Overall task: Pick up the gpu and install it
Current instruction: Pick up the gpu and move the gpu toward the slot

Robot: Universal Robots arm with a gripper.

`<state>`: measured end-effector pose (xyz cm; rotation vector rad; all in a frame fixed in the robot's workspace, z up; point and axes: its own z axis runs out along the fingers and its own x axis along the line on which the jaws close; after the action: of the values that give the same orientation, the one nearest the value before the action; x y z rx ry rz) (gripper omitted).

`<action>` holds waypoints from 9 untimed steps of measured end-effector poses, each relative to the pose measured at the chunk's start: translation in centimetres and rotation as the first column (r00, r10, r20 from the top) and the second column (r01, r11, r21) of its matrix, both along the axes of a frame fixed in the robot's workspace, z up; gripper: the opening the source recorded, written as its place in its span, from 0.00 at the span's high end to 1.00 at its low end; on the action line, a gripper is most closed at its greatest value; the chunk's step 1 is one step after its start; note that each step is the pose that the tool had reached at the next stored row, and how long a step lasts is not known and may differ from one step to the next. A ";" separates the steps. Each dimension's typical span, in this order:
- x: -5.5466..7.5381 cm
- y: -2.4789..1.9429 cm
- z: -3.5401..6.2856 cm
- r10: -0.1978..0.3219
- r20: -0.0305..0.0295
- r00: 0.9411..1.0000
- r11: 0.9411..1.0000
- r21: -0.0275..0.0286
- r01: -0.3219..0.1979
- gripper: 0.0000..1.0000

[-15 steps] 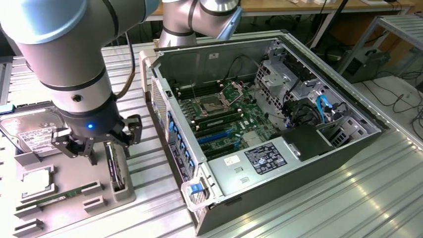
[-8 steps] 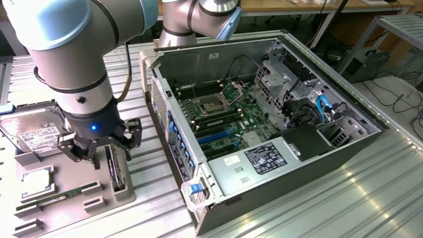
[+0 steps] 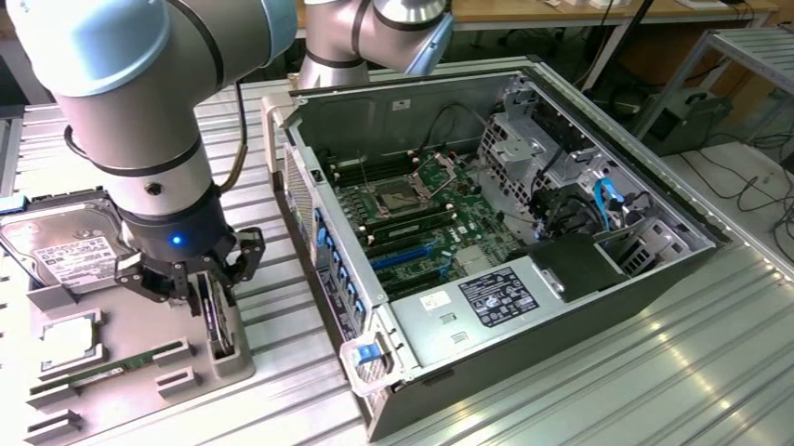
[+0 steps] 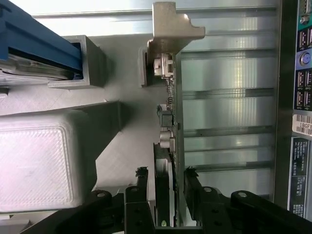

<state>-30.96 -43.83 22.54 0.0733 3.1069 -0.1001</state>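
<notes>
Green gpu (image 4: 171, 112) stands edgewise, bracket (image 4: 173, 24) seemingly farthest from the end effector (image 4: 165, 171).

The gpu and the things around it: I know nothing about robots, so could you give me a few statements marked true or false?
1. The gpu stands on edge in a gray holder outside the computer case. True.
2. The gpu is installed inside the case. False: it sits in the holder.
3. The gripper hangs right at the gpu. True.
4. The computer case is closed up. False: its side is open and the motherboard shows.
5. The hard drive sits inside the case. False: it lies outside, at the exterior view's left.
</notes>
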 end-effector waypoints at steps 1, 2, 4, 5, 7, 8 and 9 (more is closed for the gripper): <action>0.0 0.05 -0.01 0.000 0.000 1.000 1.000 0.000 0.000 0.58; 0.0 0.10 -0.01 0.000 0.000 1.000 1.000 0.000 0.000 0.58; 0.0 0.24 -0.02 0.000 0.000 1.000 1.000 -0.001 0.000 0.58; 0.0 0.28 -0.04 0.000 0.000 1.000 1.000 -0.001 0.000 0.58; 0.0 0.28 -0.05 0.000 0.000 1.000 1.000 -0.001 0.000 0.58; 0.0 0.28 -0.05 0.000 0.000 1.000 1.000 -0.001 0.000 0.58; 0.0 0.28 -0.06 0.000 0.000 1.000 1.000 -0.001 0.000 0.58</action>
<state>-30.96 -43.55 22.48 0.0731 3.1070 -0.1017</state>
